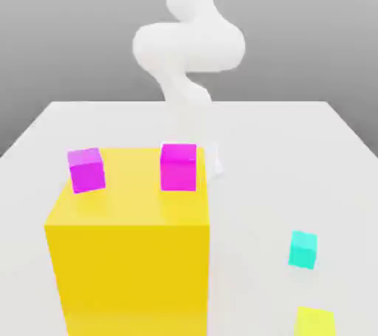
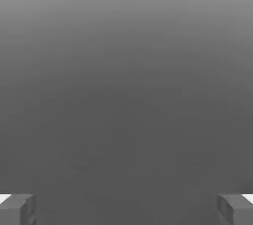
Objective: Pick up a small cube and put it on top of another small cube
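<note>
Turquoise cube (image 1: 303, 250), the one we're watching, sits on the pale surface (image 1: 262, 201) near the exterior view's right, while the white arm (image 1: 190, 45) rises behind and the big yellow block (image 1: 133, 268) looms at the exterior view's left! Up on that block ride two small cubes, the hot-pink one (image 1: 179, 168) at the exterior view's right and the purple-violet one (image 1: 87, 170) apart from it, slightly turned (quite the balcony seats). Yellow-green cube (image 1: 315, 322) lies nearer the camera, and the jaws (image 2: 126, 211) stand spread wide, gripping nothing!
</note>
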`<state>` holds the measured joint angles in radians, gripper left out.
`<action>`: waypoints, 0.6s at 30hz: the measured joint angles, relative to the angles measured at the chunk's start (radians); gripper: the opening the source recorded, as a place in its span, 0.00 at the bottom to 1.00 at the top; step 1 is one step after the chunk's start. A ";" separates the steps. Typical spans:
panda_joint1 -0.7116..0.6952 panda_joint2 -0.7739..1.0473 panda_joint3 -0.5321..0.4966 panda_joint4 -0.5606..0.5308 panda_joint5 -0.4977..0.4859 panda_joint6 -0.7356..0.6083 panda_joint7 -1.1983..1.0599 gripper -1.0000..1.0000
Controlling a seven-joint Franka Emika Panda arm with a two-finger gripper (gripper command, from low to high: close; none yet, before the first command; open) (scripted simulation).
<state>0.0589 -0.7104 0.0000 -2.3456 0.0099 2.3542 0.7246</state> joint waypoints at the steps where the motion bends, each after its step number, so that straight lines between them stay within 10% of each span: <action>1: 0.026 0.040 0.001 -0.020 0.005 0.024 -0.034 0.50; 18: 0.366 0.661 0.101 -0.333 0.023 0.398 -0.518 0.50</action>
<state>0.4252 -0.0499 0.1006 -2.6787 0.0331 2.7525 0.2064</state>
